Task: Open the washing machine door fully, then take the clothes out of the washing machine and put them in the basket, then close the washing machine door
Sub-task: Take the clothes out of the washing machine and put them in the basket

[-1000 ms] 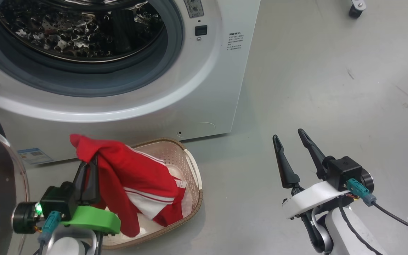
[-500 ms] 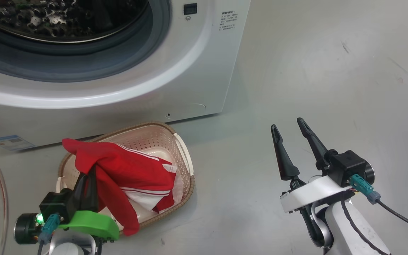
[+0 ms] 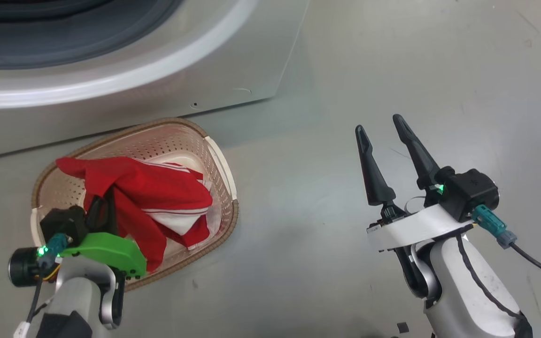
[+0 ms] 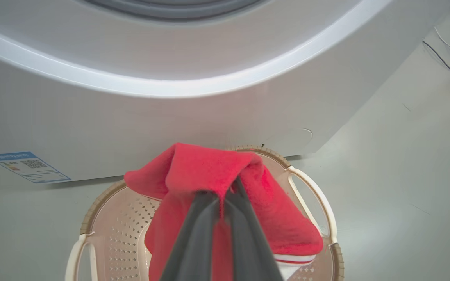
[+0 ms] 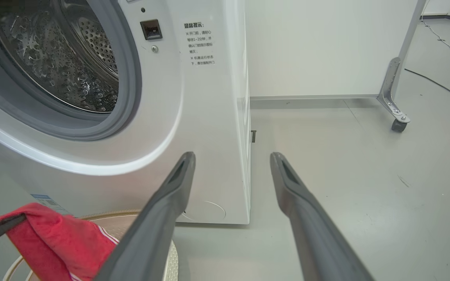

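Left gripper (image 4: pixel 224 195): fingers pressed together on a fold of the red clothes (image 3: pixel 158 188), low over the basket at 8 o'clock in the head view.
Clothes: draped over the gripper like a tent. Most of the cloth lies in the basket (image 3: pixel 183 124), and one red tail hangs just inside its rim at 6 o'clock.
Basket: on the floor (image 3: pixel 327 70), just beside the foot of the washer (image 3: pixel 158 84), which stands at 12 o'clock from it.
Right gripper (image 3: pixel 378 123): fingers spread apart and holding nothing, well away at 4 o'clock.
Risk, spill: once released, the hanging tail could drag the pile over the rim and onto the floor.
Risk, cling: cloth wrapped around the fingers may lift out again when the arm rises.
Risk, tip: the basket looks light, so a finger catching its holes or its handle could shove or tilt it.
Edges: the washer front closes off 12 o'clock, and the basket wall is close around the left gripper.
Open room: bare floor from 1 to 5 o'clock, with straight up as the cleanest way out.
Drum (image 5: pixel 65 58): no cloth visible in the part shown.
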Tool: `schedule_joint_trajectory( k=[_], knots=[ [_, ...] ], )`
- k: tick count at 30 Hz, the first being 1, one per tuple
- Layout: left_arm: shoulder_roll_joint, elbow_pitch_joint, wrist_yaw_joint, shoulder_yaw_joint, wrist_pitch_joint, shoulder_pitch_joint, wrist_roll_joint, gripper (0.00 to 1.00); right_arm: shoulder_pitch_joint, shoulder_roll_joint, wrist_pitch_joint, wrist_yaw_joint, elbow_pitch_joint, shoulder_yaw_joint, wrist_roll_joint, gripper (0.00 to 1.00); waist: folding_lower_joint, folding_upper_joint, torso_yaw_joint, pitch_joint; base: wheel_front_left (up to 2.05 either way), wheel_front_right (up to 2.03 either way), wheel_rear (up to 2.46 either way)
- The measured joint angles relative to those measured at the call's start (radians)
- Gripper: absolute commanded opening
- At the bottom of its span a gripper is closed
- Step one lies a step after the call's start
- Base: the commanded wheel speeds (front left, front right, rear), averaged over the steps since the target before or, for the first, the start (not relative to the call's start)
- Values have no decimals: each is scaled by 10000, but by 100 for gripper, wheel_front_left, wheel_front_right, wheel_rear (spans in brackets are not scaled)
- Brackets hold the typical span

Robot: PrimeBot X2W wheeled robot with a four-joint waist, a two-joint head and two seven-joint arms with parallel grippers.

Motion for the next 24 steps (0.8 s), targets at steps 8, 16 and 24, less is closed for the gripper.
schedule_joint_trajectory(
  k=[8, 16, 24],
  knots=[
    [138, 1231, -105, 42, 123, -826, -13, 0, -582, -2, 0, -8, -132, 13, 29, 100, 0, 0, -189, 1028, 0, 0, 0],
    [132, 2493, -192, 217, 121, -1129, -267, 0, -773, -2, 0, -13, -81, 13, 29, 100, 0, 0, -257, 1563, 0, 0, 0],
    [121, 3292, -322, 268, 27, -1604, -362, 0, -872, -2, 0, -82, 12, 50, 29, 100, 0, 0, -214, 1628, 0, 0, 0]
  ],
)
